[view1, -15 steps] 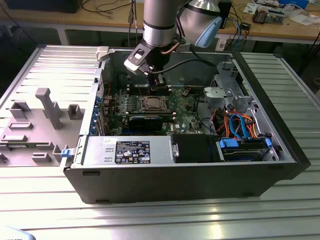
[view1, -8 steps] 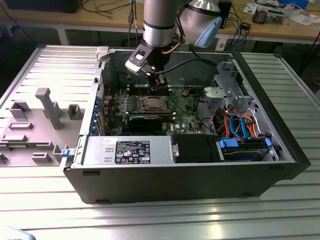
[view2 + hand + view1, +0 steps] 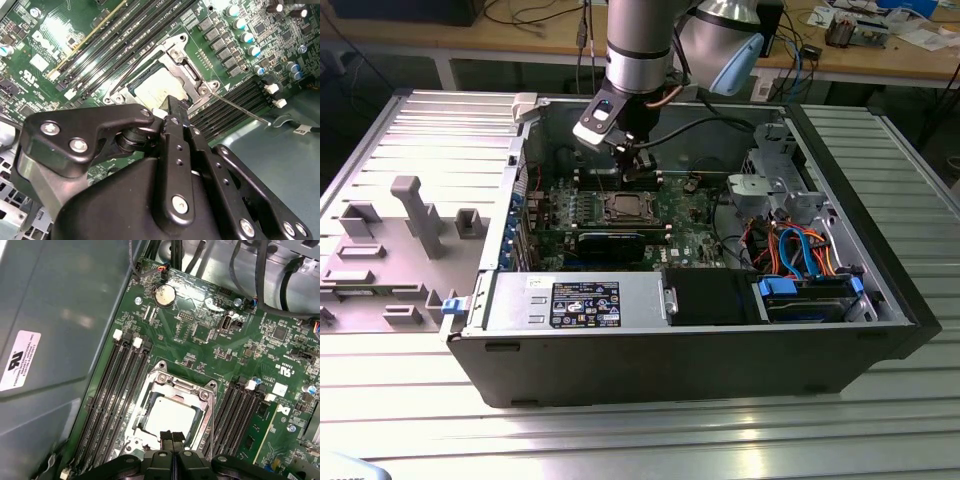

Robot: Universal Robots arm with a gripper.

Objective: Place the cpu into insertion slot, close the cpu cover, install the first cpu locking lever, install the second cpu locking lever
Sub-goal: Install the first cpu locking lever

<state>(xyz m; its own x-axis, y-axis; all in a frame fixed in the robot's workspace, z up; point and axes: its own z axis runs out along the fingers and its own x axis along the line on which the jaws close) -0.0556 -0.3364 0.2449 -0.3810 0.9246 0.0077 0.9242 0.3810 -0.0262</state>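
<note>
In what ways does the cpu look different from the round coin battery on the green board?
The cpu is square; the coin battery is round. The cpu lies inside the cpu cover, between memory slots; the coin battery sits near the edge of the green board, by cables. Both are flat, with metallic tops.
</note>
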